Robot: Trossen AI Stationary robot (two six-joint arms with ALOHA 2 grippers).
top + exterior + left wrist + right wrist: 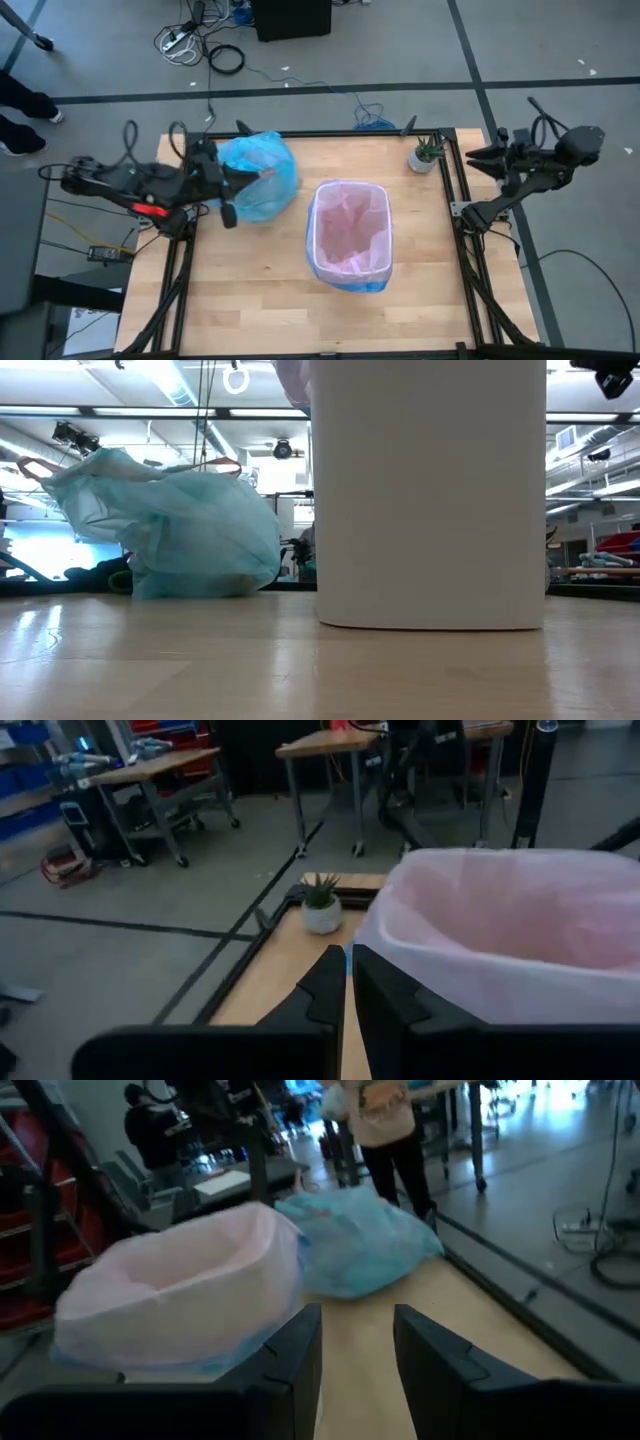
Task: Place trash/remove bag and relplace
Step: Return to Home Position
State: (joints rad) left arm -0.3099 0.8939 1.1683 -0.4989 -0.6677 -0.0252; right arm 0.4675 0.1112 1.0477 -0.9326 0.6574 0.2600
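White bin (430, 490) fills the low view right up close, standing upright on the wooden desk (250, 290), about mid-desk. Inside it a pale pink liner (348, 225), mouth open, folded over the rim, with a blue band round the outside. Bulging, crinkled light-blue bag (258, 175) sits on the desk left of the bin and further back, near the back-left corner, apart from the bin with bare wood between. Its contents can't be made out through the plastic. At the desk's left edge the left gripper (348, 955) is right by the bag's left side and overlaps its edge from above; can't tell if it touches. Its jaws are together, only a thin slit between them, nothing held, pointing across toward the bin. Off the desk's right edge, near the back-right corner, the right gripper (357, 1315) is well apart from the bin, jaws apart and empty, aimed back across the desk at bin and bag. Small potted plant (425, 155) in a white pot stands at the back-right corner. One person (385, 1120) in a light top stands on the floor beyond the desk in the right wrist view. Loose cables (200, 45) lie on the grey floor behind the desk
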